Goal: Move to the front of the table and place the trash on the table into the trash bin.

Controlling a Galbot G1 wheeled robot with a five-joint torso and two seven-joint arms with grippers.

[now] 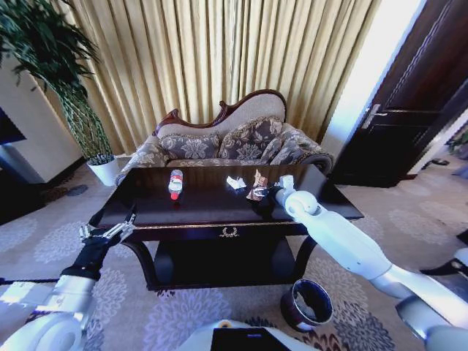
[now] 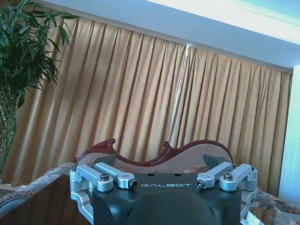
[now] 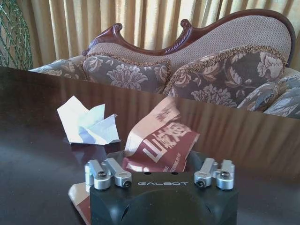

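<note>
Dark brown round trash bin (image 1: 307,305): on the patterned carpet (image 1: 168,311) nearest the robot, below the right forearm, in front of the table's right leg.

Left gripper (image 1: 110,232): raised at the table's near left corner, off the tabletop, holding nothing; fingers spread apart. Its wrist view looks over its own black body (image 2: 164,201) toward the curtains (image 2: 187,103).

Table (image 1: 219,212): dark, glossy, rectangular, gold trim along the front edge and a gold emblem (image 1: 229,232) at centre front.

Right gripper (image 1: 265,193): white arm reaches across the table's right half, gripper low over the tabletop at the snack wrapper (image 1: 257,186). In the right wrist view the reddish-brown wrapper (image 3: 161,140) lies directly ahead of the gripper body, its near end tucked under the mount. Whether the jaws are clamped on it or released: cannot tell.

Crumpled white paper (image 1: 235,183): on the tabletop just left of the wrapper, apart from it (image 3: 89,124).

Clear plastic bottle (image 1: 175,183): red label, lying on the tabletop left of centre, well apart from the paper.


Patterned sofa (image 1: 234,142): carved wooden frame, directly behind the table.

Potted plant (image 1: 69,88): white pot, far left, beside the sofa.
</note>
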